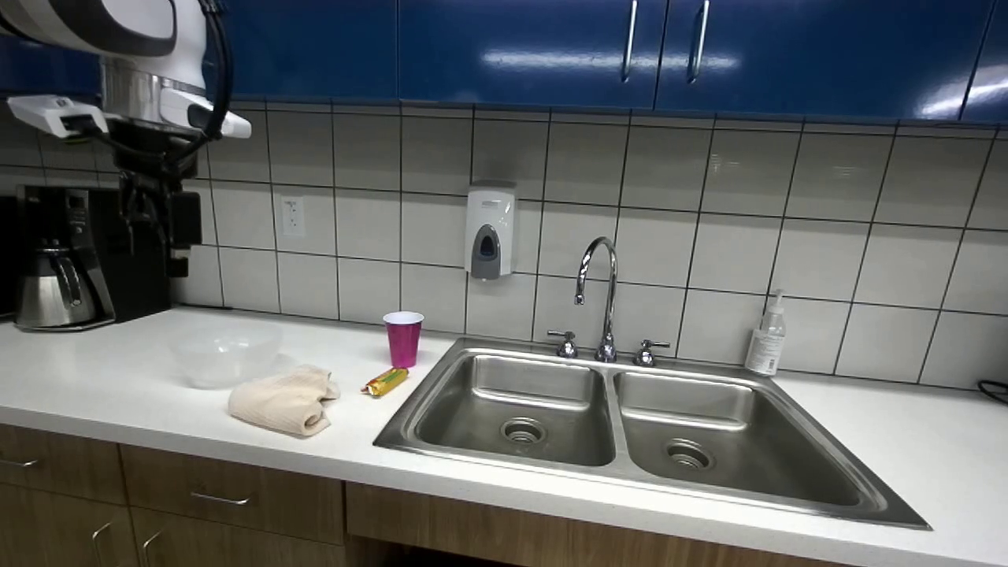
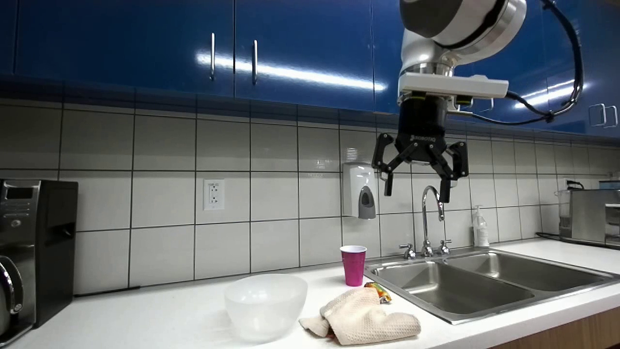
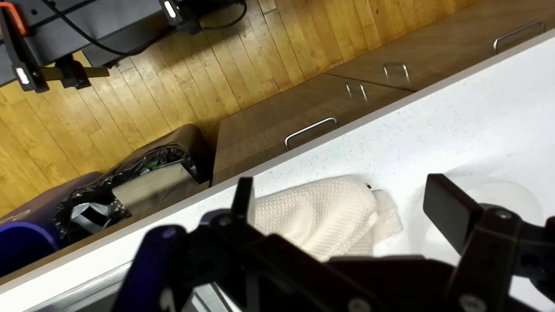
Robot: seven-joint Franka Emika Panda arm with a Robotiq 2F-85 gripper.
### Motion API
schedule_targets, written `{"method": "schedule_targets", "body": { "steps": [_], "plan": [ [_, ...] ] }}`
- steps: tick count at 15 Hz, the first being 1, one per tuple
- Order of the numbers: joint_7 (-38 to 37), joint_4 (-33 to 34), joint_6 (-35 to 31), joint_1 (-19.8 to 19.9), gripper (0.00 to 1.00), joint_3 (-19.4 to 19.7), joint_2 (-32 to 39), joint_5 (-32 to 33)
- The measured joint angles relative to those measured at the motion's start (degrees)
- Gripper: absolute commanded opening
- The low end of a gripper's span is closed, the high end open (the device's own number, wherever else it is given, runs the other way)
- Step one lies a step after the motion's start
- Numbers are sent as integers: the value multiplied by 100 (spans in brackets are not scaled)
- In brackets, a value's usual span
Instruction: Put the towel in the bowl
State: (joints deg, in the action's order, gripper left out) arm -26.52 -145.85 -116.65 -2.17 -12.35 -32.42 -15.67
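A beige waffle-weave towel [image 1: 283, 400] lies crumpled on the white counter in both exterior views [image 2: 368, 320]. A translucent white bowl [image 1: 224, 354] stands upright beside it, towards the coffee maker; in an exterior view [image 2: 266, 305] no contents show through it. My gripper [image 2: 416, 189] is open and empty, high above the counter, fingers pointing down. In the wrist view the towel [image 3: 321, 212] lies below, between the spread fingers [image 3: 344, 200], partly hidden by the gripper. The bowl [image 3: 514, 193] shows faintly at the right, partly behind a finger. A small reddish bit shows under the towel's edge.
A magenta cup [image 1: 404, 340] and a yellow wrapped snack [image 1: 386, 382] sit between the towel and the steel double sink [image 1: 614, 409]. A coffee maker [image 1: 67, 268] stands beyond the bowl. Blue cabinets [image 2: 300, 48] hang above; a soap dispenser [image 2: 359, 190] is on the wall.
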Motion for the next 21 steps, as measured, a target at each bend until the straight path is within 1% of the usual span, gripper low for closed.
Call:
{"method": "schedule_targets", "body": {
  "steps": [5,13,21],
  "plan": [
    [-626,-3,-658,10,100,-68,626,249],
    [-1513,61,-1318,10,100,-77,1526,782],
    [-2527,506,-2077,-21,100,-74,2630,1333]
  ]
}}
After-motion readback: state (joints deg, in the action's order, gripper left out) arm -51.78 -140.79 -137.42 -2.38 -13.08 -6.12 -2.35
